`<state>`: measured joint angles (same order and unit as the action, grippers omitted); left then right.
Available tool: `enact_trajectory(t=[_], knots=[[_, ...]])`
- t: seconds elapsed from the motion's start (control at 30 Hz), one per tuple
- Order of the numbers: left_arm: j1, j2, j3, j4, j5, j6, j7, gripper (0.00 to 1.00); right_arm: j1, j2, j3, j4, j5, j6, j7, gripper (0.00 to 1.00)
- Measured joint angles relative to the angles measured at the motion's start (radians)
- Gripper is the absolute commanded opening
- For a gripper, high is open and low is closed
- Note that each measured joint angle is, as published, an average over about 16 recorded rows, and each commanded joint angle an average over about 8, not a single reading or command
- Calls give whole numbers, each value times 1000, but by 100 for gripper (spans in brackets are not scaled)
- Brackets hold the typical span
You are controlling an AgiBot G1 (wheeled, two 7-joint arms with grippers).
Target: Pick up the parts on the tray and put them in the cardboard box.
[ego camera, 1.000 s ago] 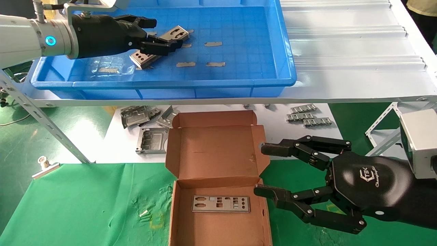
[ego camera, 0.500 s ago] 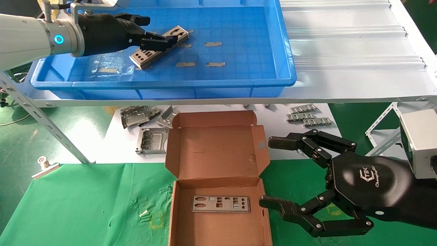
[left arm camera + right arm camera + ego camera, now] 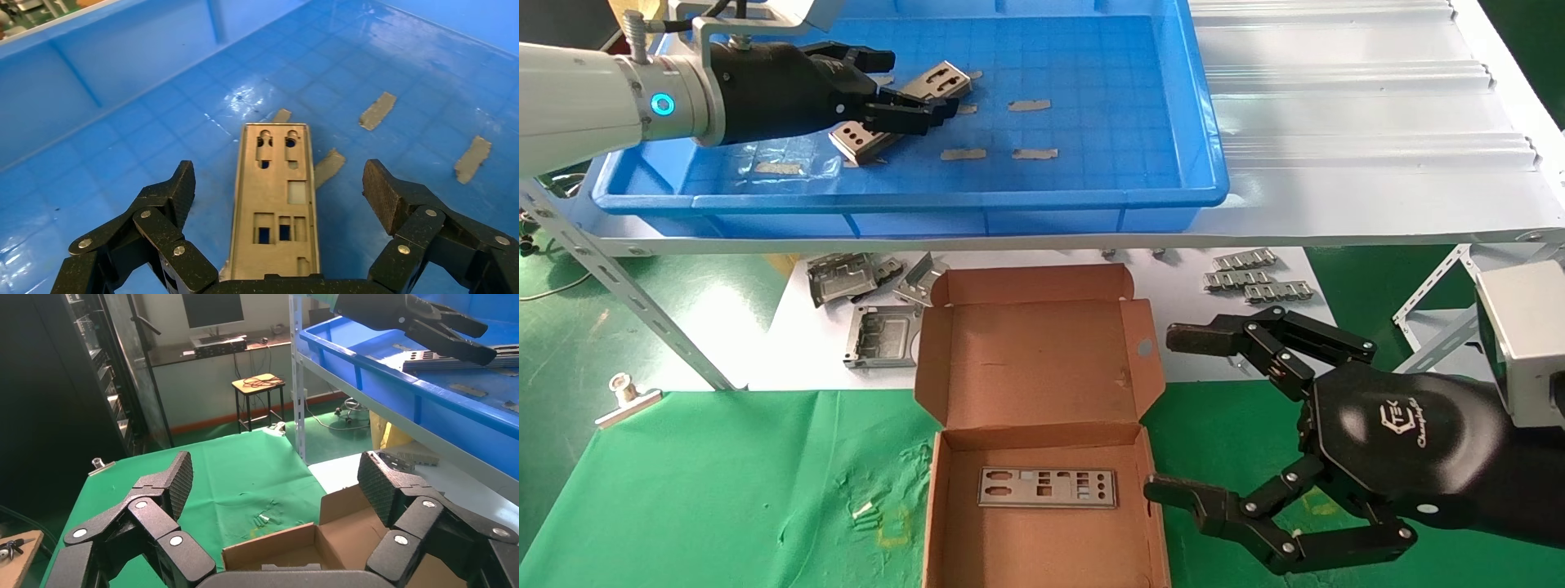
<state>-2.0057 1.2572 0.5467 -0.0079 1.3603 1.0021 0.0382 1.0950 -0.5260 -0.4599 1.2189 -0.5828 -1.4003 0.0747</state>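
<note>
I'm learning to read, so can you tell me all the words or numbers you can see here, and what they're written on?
A white logo with a line of slanted lettering under it is on the black back of the right gripper; it starts like "Champ" but the rest is too small to read.
The cardboard box, the blue tray and the metal part under the left gripper show no writing.

Head camera looks down; wrist cameras sit close, sharing the tray (image 3: 1091, 196).
</note>
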Motion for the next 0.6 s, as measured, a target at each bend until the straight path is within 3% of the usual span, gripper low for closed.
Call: enact_trajectory(t=[0.13, 0.2, 0.6], knots=[[-1, -1, 1, 0, 1, 14, 2, 12, 0, 0, 0, 0, 0, 0, 0, 100], [-1, -2, 1, 0, 1, 19, 3, 0, 0, 0, 0, 0, 0, 0, 0, 100], [-5, -1, 3, 6, 4, 23, 2, 0, 0, 0, 0, 0, 0, 0, 0, 100]])
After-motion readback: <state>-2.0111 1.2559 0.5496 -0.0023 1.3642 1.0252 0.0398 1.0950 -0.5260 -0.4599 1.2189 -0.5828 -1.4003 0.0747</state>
